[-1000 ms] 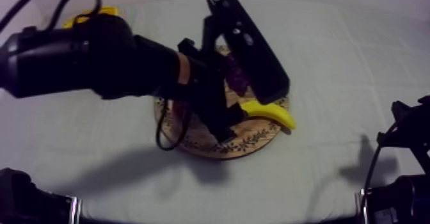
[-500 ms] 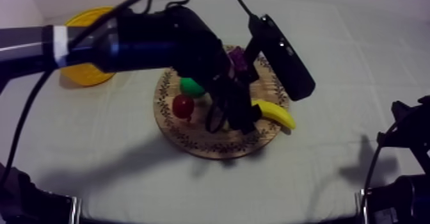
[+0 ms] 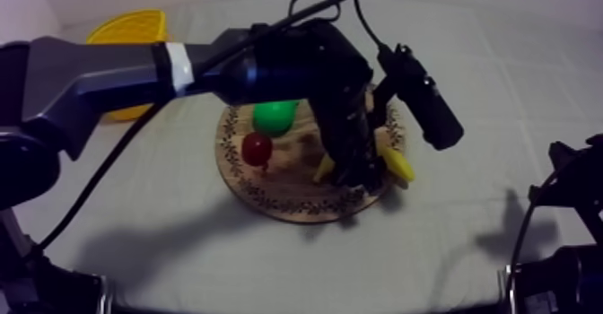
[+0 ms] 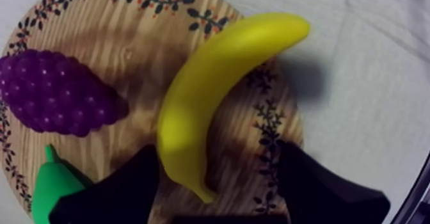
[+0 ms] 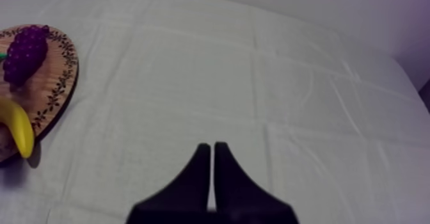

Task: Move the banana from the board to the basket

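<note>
**Left jaws open astride the banana, nothing gripped yet**

The banana (image 4: 217,92) lies on the wooden board (image 4: 147,41) at the side away from the yellow basket (image 3: 126,30), with its far end reaching over the patterned rim. In the left wrist view the left jaws stand wide apart, one on each side of the banana. They hold nothing.

We judge the grasp to be the weak point. The jaws straddle the middle of a smooth, curved fruit. If they close there, the fruit could swing down or slip free once lifted. If they come down crooked, they could push the banana over the rim onto the desk (image 3: 502,111). The pear (image 4: 48,188) sits just beside one jaw and could be nudged. The grapes (image 4: 54,92) lie a little further in, and the small red fruit (image 3: 257,147) is on the basket side of the board. The basket is well apart, so a loose hold would have a long carry in which to fail.

The left arm (image 3: 108,75) comes in from the upper left, reaches across the board and bends steeply down over the banana. The right jaws rest low at their own side, closed together on nothing, pointing over bare cloth.
</note>
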{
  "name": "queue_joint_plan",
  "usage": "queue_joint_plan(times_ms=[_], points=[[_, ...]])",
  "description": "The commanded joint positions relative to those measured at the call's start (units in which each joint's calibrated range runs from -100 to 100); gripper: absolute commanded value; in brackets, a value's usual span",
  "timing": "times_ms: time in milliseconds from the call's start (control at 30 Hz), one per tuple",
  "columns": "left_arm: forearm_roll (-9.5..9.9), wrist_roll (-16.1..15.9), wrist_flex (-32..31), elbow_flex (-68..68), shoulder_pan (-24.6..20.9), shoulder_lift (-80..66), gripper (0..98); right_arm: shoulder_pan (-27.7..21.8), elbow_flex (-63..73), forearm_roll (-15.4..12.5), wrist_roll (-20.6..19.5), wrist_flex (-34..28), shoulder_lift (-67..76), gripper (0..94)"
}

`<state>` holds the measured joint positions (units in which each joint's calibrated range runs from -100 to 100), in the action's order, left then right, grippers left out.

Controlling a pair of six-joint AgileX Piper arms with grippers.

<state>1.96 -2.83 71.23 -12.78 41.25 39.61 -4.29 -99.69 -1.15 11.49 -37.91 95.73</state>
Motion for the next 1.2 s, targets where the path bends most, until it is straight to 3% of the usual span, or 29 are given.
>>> queue_joint_plan(times_ms=[0,300,533,800,967,1167], points=[[0.31,0.4,2.8,-3.1,0.0,1.4,65.6,0.0,0.0,0.0,0.0,0.0,0.0,0.3],[2.37,2.5,7.7,-7.6,0.0,5.4,57.1,0.0,0.0,0.0,0.0,0.0,0.0,0.3],[2.92,3.3,11.4,-11.7,0.2,8.7,52.6,0.0,0.0,0.0,0.0,0.0,0.0,0.3],[4.69,5.8,14.8,-15.8,0.9,11.5,34.9,0.0,0.0,0.0,0.0,0.0,0.0,0.3],[5.45,6.9,15.5,-16.3,1.0,11.8,29.2,0.0,0.0,0.0,0.0,0.0,0.0,0.3],[8.59,7.1,19.5,-16.9,0.5,9.1,27.1,0.0,0.0,0.0,0.0,0.0,0.0,0.3]])
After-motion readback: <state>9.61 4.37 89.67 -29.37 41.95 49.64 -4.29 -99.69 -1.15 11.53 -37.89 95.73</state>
